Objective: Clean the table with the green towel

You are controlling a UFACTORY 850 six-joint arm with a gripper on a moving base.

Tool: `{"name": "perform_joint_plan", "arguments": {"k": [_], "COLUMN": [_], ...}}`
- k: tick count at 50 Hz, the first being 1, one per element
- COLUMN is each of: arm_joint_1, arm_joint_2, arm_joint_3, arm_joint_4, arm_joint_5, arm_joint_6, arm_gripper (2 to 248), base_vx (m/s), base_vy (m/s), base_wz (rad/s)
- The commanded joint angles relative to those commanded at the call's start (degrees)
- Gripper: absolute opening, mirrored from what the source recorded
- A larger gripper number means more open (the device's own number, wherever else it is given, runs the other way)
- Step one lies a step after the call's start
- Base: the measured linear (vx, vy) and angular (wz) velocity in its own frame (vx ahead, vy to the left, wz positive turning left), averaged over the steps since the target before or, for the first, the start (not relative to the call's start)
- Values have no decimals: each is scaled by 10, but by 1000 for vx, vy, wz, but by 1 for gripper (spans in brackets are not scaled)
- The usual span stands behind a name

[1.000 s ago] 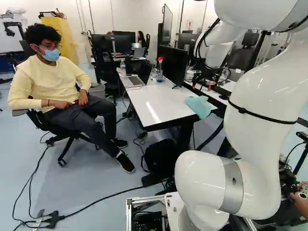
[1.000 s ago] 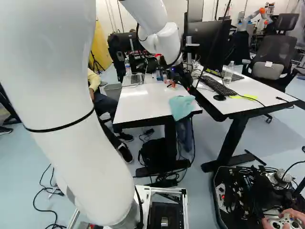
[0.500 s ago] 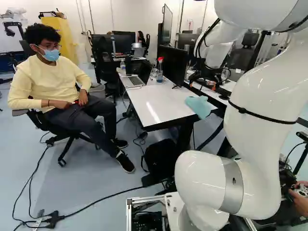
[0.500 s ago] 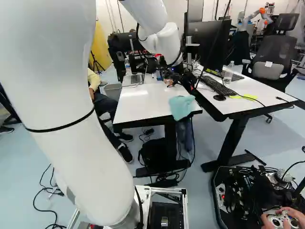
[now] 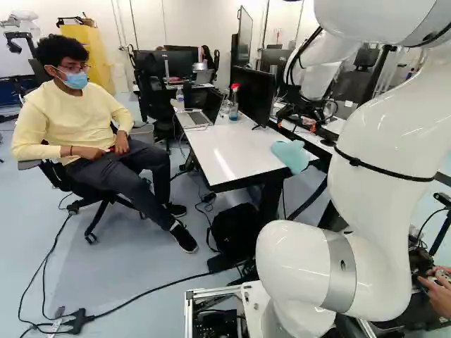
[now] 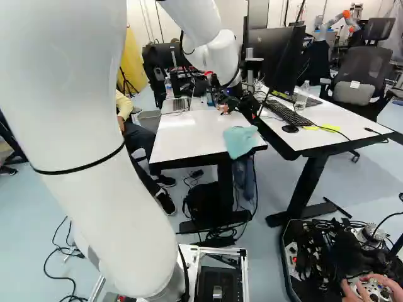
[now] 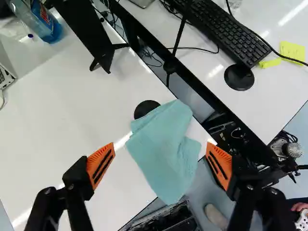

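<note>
The black gripper (image 6: 228, 108) hangs over the far part of the white table in the right base view, beyond the towel. Seen from the wrist, the gripper (image 7: 161, 150) stands open, its two orange pads wide apart. The light green-blue towel (image 7: 166, 144) lies crumpled ahead of and between the fingers, neither pad gripping it. It drapes over the table's corner, partly hanging past the edge, as the right base view also shows. The white table (image 5: 236, 151) bears the towel at its near right corner. A black disc (image 7: 146, 109) sits beside the towel.
A monitor (image 5: 252, 91), a spray bottle (image 5: 234, 102) and a laptop (image 5: 194, 118) stand farther along the table. Right of it, a second desk (image 6: 340, 129) bears a keyboard (image 6: 288, 113). A seated person is left of the table. Another robot (image 6: 334, 24) stands far back.
In the right base view the gripper's orange fingers have shifted slightly at the arm's end. The hands on the controller have moved a little. Base and towel look unmoved.
</note>
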Motion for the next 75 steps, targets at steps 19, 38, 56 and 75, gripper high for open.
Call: {"name": "perform_joint_plan", "arguments": {"k": [19,38,56,75], "arm_joint_1": [9,26,49,82], "arm_joint_2": [9,25,48,80], "arm_joint_3": [21,61,116,192], "arm_joint_4": [-1,-2,-4,-6], "arm_joint_5": [27,77,146,243], "arm_joint_6": [0,0,0,0], "arm_gripper": [247,247,247,247], "base_vx": [0,0,0,0], "base_vy": [0,0,0,0], "base_wz": [0,0,0,0]}}
